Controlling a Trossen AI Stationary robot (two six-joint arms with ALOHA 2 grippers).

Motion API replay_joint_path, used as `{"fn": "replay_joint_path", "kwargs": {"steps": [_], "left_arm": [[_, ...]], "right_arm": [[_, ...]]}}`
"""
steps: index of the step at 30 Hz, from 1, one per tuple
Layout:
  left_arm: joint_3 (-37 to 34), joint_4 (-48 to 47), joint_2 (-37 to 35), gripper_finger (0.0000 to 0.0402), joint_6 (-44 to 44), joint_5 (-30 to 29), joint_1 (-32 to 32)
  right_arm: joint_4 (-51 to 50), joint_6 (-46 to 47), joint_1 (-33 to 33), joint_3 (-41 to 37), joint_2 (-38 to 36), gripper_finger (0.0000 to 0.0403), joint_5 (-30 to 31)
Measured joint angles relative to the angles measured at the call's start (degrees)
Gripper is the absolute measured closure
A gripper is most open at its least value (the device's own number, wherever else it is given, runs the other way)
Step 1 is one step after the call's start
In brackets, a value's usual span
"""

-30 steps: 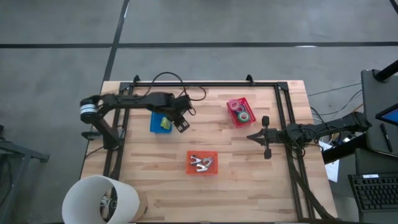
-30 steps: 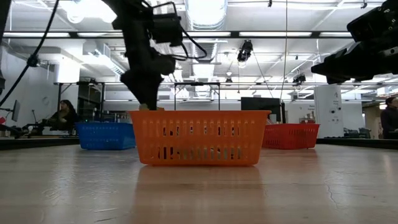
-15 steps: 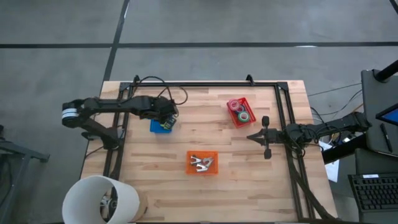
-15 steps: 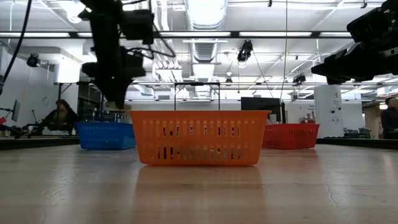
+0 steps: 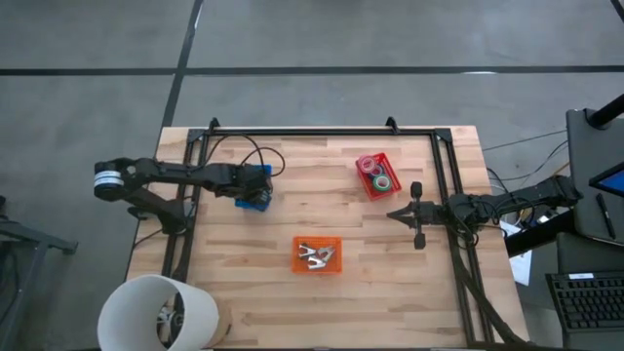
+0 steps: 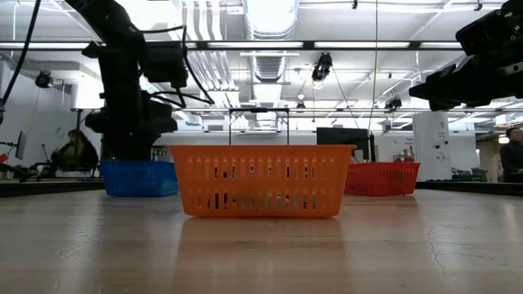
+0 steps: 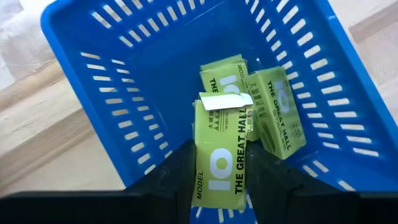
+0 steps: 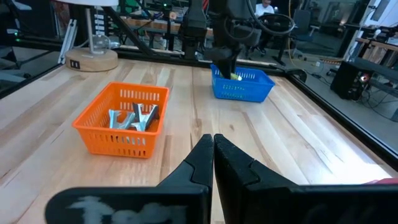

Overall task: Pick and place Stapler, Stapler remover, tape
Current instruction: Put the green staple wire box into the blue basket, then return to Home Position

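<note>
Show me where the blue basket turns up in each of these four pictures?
High view: the blue basket sits left of centre, under the left gripper.
Low view: at left, behind the orange basket.
Left wrist view: fills the picture, green boxes inside.
Right wrist view: far back.
Shared landmark: the orange basket, in all but the left wrist view.

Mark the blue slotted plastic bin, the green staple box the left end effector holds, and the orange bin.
blue slotted plastic bin [image 7: 112,93]: left wrist view, inner side wall.
green cardboard staple box [image 7: 221,158]: left wrist view, printed top face, between the left end effector's fingers.
orange slotted plastic bin [image 6: 261,181]: low view, front wall.
</note>
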Motion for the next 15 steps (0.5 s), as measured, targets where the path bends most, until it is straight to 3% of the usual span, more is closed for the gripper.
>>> {"fn": "replay_joint_path", "kwargs": {"steps": [15], "left_arm": [[0.92, 1.0, -0.07, 0.0203, 0.78, -2.16, 0.02]], "right_arm": [[0.03, 0.04, 0.02, 0.0, 0.02, 0.0394, 0.0]]}}
